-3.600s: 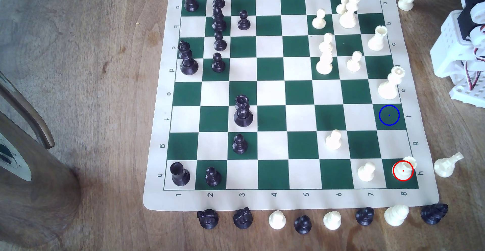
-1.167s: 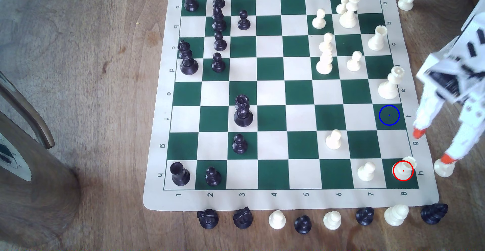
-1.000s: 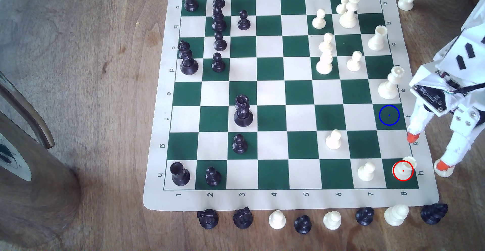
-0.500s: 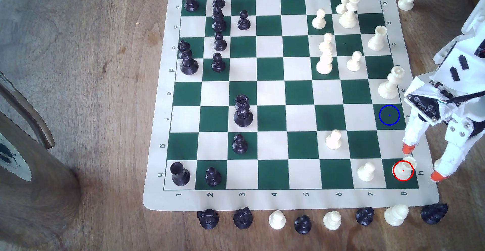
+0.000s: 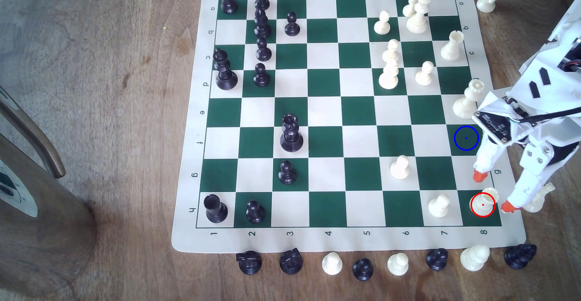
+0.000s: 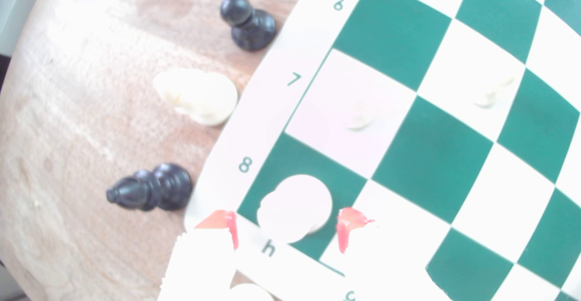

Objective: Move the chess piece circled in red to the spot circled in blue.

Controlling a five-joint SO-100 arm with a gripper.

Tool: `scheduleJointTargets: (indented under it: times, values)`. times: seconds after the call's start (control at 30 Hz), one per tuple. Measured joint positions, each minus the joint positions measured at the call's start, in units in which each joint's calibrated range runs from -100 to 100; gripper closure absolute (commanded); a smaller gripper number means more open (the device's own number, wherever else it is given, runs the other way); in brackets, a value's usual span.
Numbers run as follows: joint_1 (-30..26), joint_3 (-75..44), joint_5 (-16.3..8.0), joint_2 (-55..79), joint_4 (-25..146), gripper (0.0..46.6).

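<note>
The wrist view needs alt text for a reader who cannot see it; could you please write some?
An open gripper with orange-tipped fingers straddles a white rook on the green corner square of a chessboard. Past the board's edge, a white piece and two black pieces rest on the wooden table.

cream rook (image 5: 484,201), green-and-white checkered board (image 5: 323,112).

This looks like a home hobby setup: a roll-up vinyl chess mat (image 5: 188,194) lies on a worn wooden counter (image 5: 110,68). A curved metal object (image 5: 37,140) stands at the exterior view's left, and a white 3D-printed arm (image 5: 547,77) reaches in at the right.
</note>
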Motion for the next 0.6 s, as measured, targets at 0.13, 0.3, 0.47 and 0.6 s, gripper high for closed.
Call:
scheduleJointTargets:
  times: [0.13, 0.3, 0.47, 0.6]
  values:
    - [0.1, 0.2, 0.0, 1.8, -1.6, 31.3]
    - [0.1, 0.2, 0.0, 2.3, -2.0, 33.1]
    - [0.1, 0.2, 0.0, 2.5, -2.5, 34.7]
    - [0.0, 0.2, -0.5, 2.7, -3.1, 41.4]
